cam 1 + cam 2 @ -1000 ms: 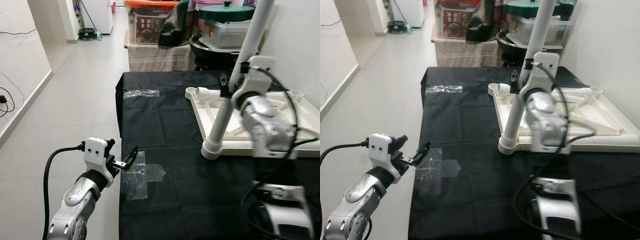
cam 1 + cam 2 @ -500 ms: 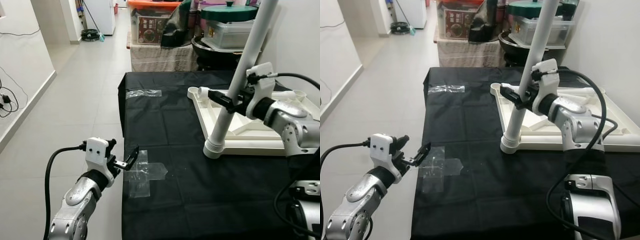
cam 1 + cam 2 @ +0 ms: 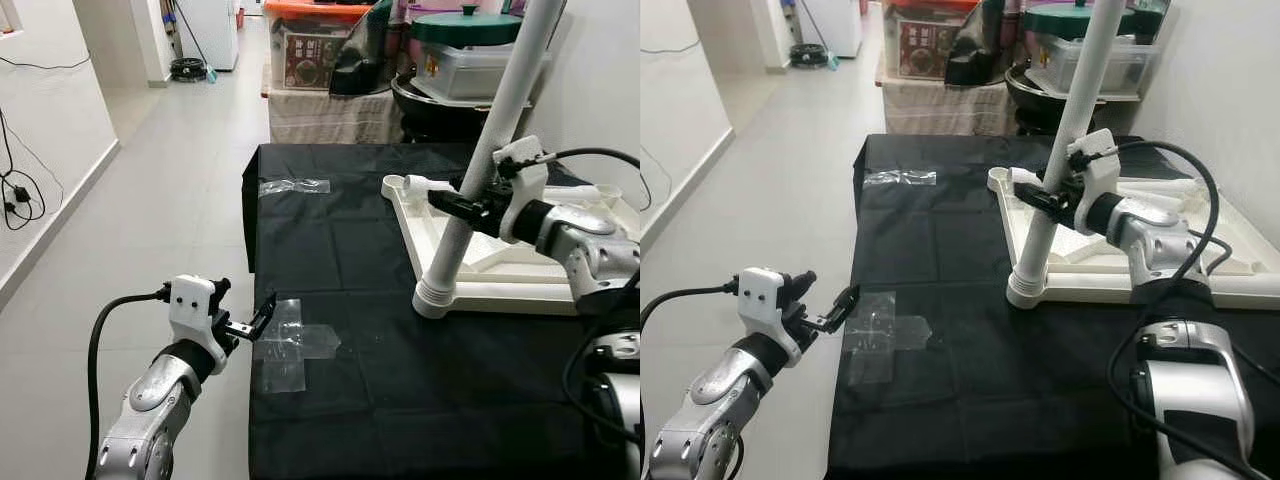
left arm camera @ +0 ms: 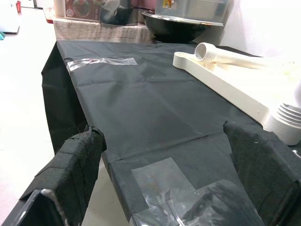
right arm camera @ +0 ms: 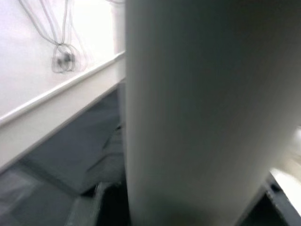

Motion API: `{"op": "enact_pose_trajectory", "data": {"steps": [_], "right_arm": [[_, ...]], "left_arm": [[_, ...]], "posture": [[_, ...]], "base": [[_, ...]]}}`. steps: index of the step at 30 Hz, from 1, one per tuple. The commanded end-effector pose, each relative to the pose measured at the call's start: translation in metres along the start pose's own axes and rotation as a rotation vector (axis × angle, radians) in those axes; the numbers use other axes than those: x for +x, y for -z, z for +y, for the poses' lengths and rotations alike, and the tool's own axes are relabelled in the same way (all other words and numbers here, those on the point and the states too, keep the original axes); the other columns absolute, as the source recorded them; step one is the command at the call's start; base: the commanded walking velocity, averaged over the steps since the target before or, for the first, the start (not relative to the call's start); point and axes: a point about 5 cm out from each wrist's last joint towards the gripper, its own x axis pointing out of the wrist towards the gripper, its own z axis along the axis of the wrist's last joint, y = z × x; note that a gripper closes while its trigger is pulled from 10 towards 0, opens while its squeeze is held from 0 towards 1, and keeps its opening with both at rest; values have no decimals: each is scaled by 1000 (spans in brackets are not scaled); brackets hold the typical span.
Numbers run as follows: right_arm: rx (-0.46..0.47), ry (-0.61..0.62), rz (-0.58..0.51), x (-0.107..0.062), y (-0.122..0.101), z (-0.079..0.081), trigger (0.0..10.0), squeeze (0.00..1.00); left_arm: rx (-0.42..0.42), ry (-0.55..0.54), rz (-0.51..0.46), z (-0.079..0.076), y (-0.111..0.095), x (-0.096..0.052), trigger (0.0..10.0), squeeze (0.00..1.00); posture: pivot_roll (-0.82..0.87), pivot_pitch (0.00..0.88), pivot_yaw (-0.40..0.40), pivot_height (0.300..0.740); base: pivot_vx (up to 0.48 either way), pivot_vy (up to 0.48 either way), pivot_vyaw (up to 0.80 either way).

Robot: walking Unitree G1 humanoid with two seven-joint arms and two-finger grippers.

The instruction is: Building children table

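Note:
A white children's table top (image 3: 520, 292) lies upside down on the black cloth (image 3: 380, 380). One white table leg (image 3: 488, 155) stands upright in its near left corner socket. My right gripper (image 3: 462, 206) reaches in from the right and is shut on this leg about a third of the way up; the leg (image 5: 188, 108) sits right against the fingers in the right wrist view. A second white leg (image 4: 235, 56) lies on the table top at its far corner. My left gripper (image 3: 262, 312) hovers open and holding nothing at the cloth's left edge, beside a clear tape patch (image 3: 295, 342).
Another strip of clear tape (image 3: 293, 186) lies at the cloth's far left. Behind the cloth stand storage boxes (image 3: 320, 45), a black pan (image 3: 440, 95) and a covered bench. A wall runs along the right; grey tiled floor (image 3: 170, 190) lies to the left.
My right arm has dropped from a raised pose to reaching in level from the right, its gripper still at the leg. The left arm has held still. The camera has shifted slightly.

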Motion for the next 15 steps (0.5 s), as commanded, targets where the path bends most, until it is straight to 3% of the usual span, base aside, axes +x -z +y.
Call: {"op": "enact_pose_trajectory", "data": {"steps": [1,8,11,14,15], "right_arm": [[-36,-8,40,-1,5,-2,0,0],[-36,-7,24,-2,5,-6,0,0],[-20,92,26,2,7,-8,0,0],[-10,104,20,3,6,-8,0,0],[42,267,17,11,12,-4,0,0]], "left_arm": [[14,-10,8,3,1,-3,10000,0],[11,-9,9,1,2,-3,10000,0],[11,-4,9,0,2,-3,10000,0],[11,-4,8,0,2,-3,10000,0],[10,-8,8,1,2,-3,10000,0]], "posture": [[75,0,-83,740],[70,0,-80,740],[70,0,-80,740],[70,0,-83,740],[69,0,-79,740]], "base": [[0,0,0],[0,0,0],[0,0,0],[0,0,0],[0,0,0]]}}
